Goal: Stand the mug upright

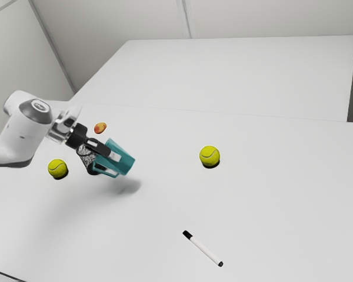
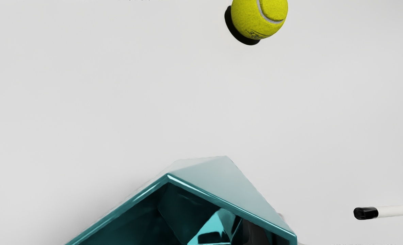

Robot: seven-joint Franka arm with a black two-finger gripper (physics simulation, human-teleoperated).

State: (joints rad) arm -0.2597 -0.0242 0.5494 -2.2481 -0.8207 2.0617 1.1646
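Note:
In the exterior view my gripper [image 1: 110, 163] is at the left, shut on the teal mug [image 1: 125, 160]. The mug hangs tilted above the table, its shadow lying apart below it. From the wrist view, the faceted mug [image 2: 201, 182] has its open mouth facing the camera, and a dark finger of my gripper [image 2: 255, 234] shows within the rim. The other finger is hidden there by the mug.
One tennis ball [image 1: 209, 155] rests right of the mug in the exterior view, another [image 1: 57, 168] near the arm. A marker [image 1: 203, 248] lies toward the front. Behind the hand are a red-yellow item [image 1: 100, 127] and a black-and-white patterned object [image 1: 85, 154].

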